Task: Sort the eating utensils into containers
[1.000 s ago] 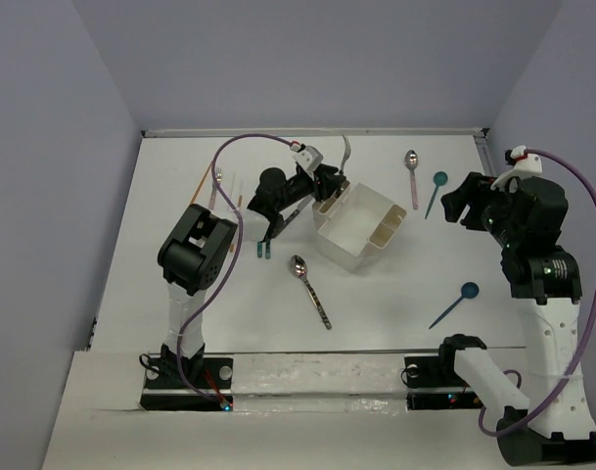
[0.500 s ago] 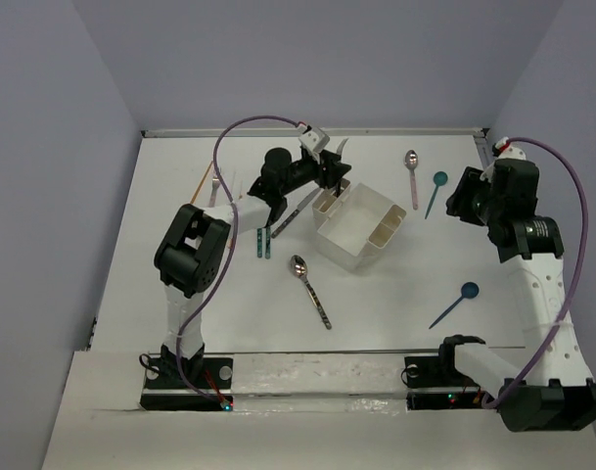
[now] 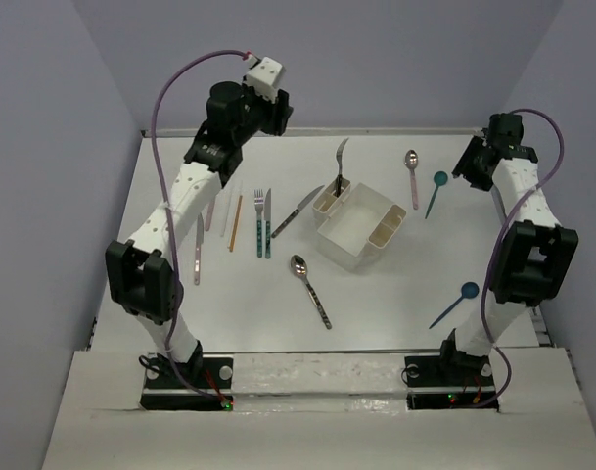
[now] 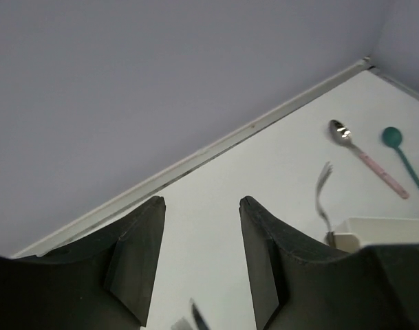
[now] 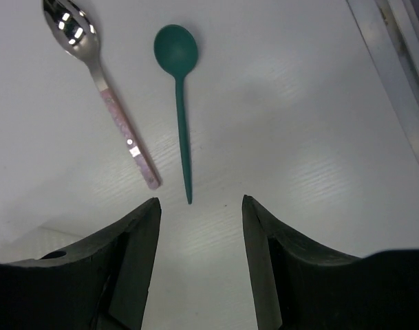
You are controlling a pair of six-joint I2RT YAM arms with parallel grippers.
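The white caddy [image 3: 361, 227] stands mid-table, with a metal fork [image 3: 339, 166] upright in its left end slot; the fork also shows in the left wrist view [image 4: 324, 206]. My left gripper [image 3: 280, 110] is open and empty, raised high over the far left of the table. My right gripper [image 3: 470, 164] is open and empty, over the table just right of a teal spoon [image 5: 180, 103] and a pink-handled spoon [image 5: 106, 89]. On the table lie a second teal spoon [image 3: 457, 304], a dark-handled spoon [image 3: 309, 289], a knife [image 3: 296, 212], two teal-handled utensils [image 3: 264, 223] and an orange chopstick [image 3: 235, 222].
Two pink-handled utensils [image 3: 198, 250] lie near the table's left side under the left arm. The back wall's white ledge [image 3: 317, 131] runs behind everything. The right wall edge [image 5: 391, 62] is close to my right gripper.
My left gripper has let go of the fork in the caddy's slot and risen up and to the left. My right arm has stretched out towards the far right, by the teal spoon.
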